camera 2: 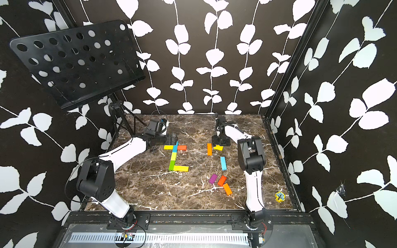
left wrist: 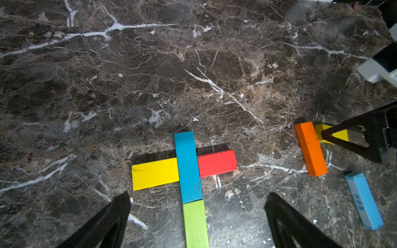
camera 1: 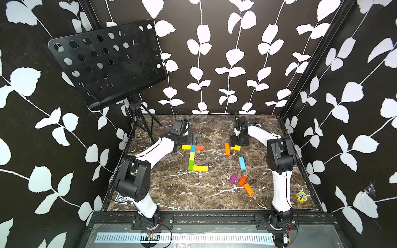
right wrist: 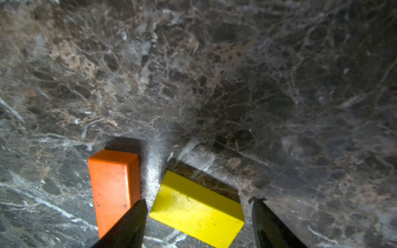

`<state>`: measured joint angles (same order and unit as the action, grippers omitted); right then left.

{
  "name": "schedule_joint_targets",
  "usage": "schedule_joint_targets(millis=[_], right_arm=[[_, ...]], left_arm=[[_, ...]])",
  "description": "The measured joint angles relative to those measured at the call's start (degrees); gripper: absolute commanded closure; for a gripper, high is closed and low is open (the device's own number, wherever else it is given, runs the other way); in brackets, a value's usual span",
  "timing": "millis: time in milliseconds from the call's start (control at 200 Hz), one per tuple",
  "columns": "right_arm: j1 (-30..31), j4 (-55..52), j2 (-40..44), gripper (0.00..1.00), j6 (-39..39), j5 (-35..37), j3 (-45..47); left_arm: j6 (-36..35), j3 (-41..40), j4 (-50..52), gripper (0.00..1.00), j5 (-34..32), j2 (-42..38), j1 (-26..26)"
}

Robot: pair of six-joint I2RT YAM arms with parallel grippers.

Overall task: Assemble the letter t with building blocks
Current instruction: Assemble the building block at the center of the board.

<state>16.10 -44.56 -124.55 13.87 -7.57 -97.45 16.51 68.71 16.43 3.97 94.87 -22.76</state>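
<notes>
The letter t (camera 1: 191, 157) lies flat left of the table's middle. Its crossbar is a yellow block (left wrist: 154, 174), a blue bar (left wrist: 188, 167) and a red block (left wrist: 217, 163). Green pieces (left wrist: 195, 223) make the stem, with a yellow foot (camera 1: 200, 168). My left gripper (left wrist: 198, 194) hangs open over the top of the t, holding nothing. My right gripper (right wrist: 199, 199) is open at the back right. A short yellow block (right wrist: 197, 210) lies on the table between its fingers with gaps on both sides. An orange bar (right wrist: 111, 189) lies just outside one finger.
A loose light-blue bar (camera 1: 242, 163) lies right of the t. Purple (camera 1: 233, 178), red (camera 1: 242, 180) and orange (camera 1: 248, 189) blocks cluster nearer the front. A small yellow round toy (camera 1: 301, 197) sits at the front right. A black music stand (camera 1: 107, 62) rises at the back left.
</notes>
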Motion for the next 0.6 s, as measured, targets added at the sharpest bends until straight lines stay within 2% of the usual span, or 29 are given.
schedule_joint_targets(millis=[600], right_arm=[[0.0,0.1,1.1,0.29,2.7,0.0,3.2]], left_arm=[[0.0,0.4,0.2,0.01,0.0,0.0,0.0]])
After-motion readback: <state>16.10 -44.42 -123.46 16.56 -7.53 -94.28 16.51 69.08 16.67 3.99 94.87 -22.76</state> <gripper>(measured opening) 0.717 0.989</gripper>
